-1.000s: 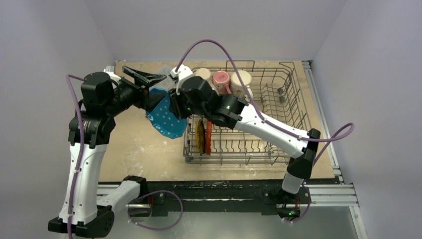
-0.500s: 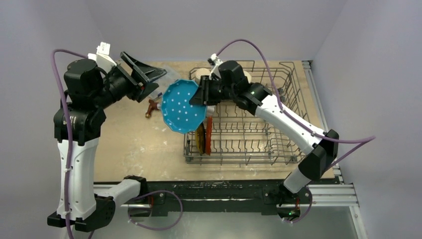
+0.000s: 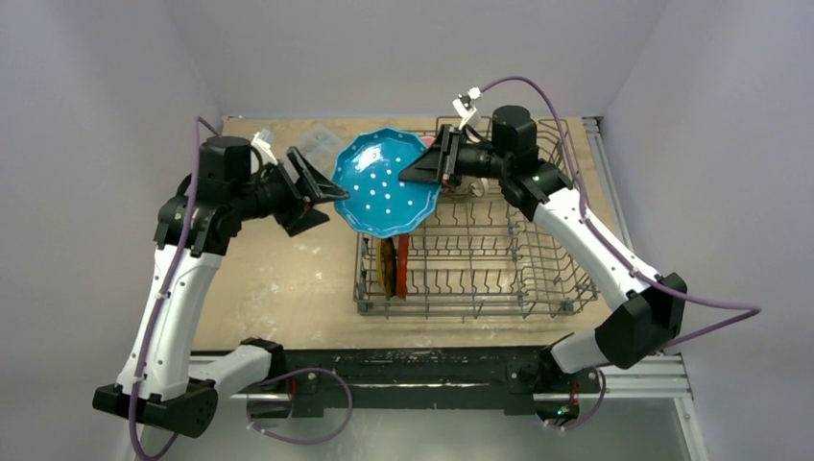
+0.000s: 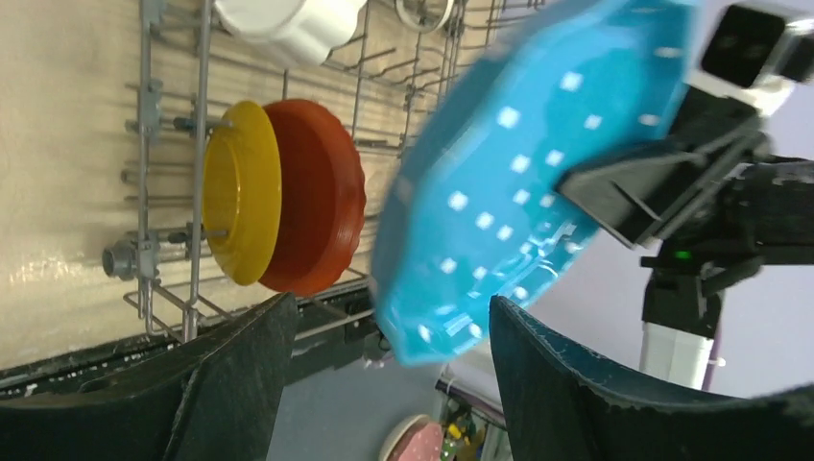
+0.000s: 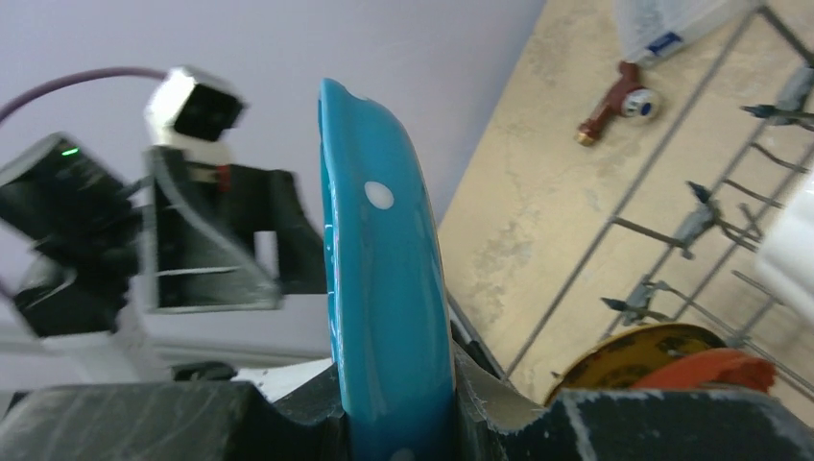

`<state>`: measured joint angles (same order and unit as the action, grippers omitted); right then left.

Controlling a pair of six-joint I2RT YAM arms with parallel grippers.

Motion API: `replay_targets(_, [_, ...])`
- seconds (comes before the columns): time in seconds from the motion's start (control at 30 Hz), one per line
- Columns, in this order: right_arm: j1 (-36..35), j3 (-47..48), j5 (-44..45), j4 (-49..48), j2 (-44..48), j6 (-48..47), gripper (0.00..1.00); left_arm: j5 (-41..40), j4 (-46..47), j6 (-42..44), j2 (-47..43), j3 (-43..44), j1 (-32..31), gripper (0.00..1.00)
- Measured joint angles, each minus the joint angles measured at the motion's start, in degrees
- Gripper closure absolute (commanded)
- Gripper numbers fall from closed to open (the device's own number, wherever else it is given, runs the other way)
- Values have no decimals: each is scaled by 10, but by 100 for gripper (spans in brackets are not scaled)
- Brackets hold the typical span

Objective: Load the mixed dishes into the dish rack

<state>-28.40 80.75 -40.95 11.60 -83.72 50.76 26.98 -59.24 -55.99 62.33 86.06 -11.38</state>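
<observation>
Now the left gripper (image 3: 326, 197) is closing on the blue plate's rim, still open | right gripper (image 3: 415, 171) alone pinches blue plate (image 3: 384, 184), up over 10 o'clock corner of dish rack (image 3: 538, 280) | racking comes next

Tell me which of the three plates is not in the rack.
The white-dotted blue plate: the right gripper holds it aloft by its rim, while the yellow plate and orange plate stand on edge in the dish rack.

The white-dotted blue plate (image 3: 384, 184), pinched at its rim by the right hand (image 3: 415, 173), tilts in the air over the grey rack's (image 3: 480, 307) far-left corner. The yellow plate (image 3: 387, 265) and orange plate (image 3: 402, 264) stand upright inside.
</observation>
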Motion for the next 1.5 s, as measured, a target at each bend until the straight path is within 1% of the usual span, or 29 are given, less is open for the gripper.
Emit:
replay_targets(0.1, [-1, -2, -37, -35, 17, 16, 100, 9, 11, -16, -1, -33, -20, 32])
replay_targets(0.2, [-2, -2, -56, -59, 23, 22, 100, 29, 45, -36, -3, -55, -27, 48])
replay_targets(0.3, [0, -2, -67, -62, 21, 23, 100, 44, 78, -52, -6, -65, -30, 57])
replay_targets(0.47, [0, -2, -82, -66, 17, 28, 100, 56, 117, -73, -6, -69, -31, 65])
replay_targets(0.57, [3, -3, -86, -67, 14, 33, 100, 67, 150, -90, -10, -93, -32, 72])
replay_targets(0.67, [9, -4, -92, -65, 10, 37, 100, 75, 182, -110, -12, -115, -33, 84])
replay_targets(0.7, [11, -4, -92, -65, 9, 36, 100, 75, 191, -113, -12, -121, -33, 91])
replay_targets(0.73, [12, -4, -93, -64, 7, 36, 96, 76, 202, -119, -12, -127, -33, 100])
replay_targets(0.77, [14, -4, -93, -61, 6, 34, 91, 78, 212, -125, -12, -134, -33, 100])
replay_targets(0.83, [16, 0, -89, -38, 5, 19, 76, 79, 229, -138, -12, -148, -33, 100])
replay_targets(0.87, [16, 4, -84, -20, 4, 9, 66, 79, 232, -141, -12, -153, -33, 100])
replay_targets(0.93, [16, 29, -70, 40, -3, -31, 51, 79, 233, -150, -10, -157, -34, 100])
replay_targets(1.0, [13, 60, -50, 99, -12, -77, 40, 69, 227, -155, -5, -155, -37, 100])
replay_targets(1.07, [5, 85, -23, 154, -18, -128, 25, 61, 213, -160, 1, -145, -40, 100])
replay_targets(1.2, [-7, 96, 16, 234, -20, -204, 7, 53, 197, -170, 5, -130, -47, 100])
replay_targets(1.23, [-10, 96, 25, 249, -20, -216, 5, 52, 196, -173, 5, -129, -48, 100])
replay_targets(1.3, [-12, 96, 40, 267, -19, -234, 6, 51, 188, -181, 5, -128, -49, 100])
replay_targets(1.33, [-12, 96, 49, 272, -18, -242, 11, 50, 183, -184, 5, -128, -49, 100])
replay_targets(1.43, [-11, 84, 54, 266, -6, -253, 47, 44, 178, -196, 6, -128, -49, 100])
replay_targets(1.47, [-9, 76, 55, 260, -1, -250, 57, 45, 182, -200, 6, -129, -49, 100])
replay_targets(1.5, [-4, 68, 52, 251, 4, -236, 64, 44, 184, -200, 6, -130, -48, 100])
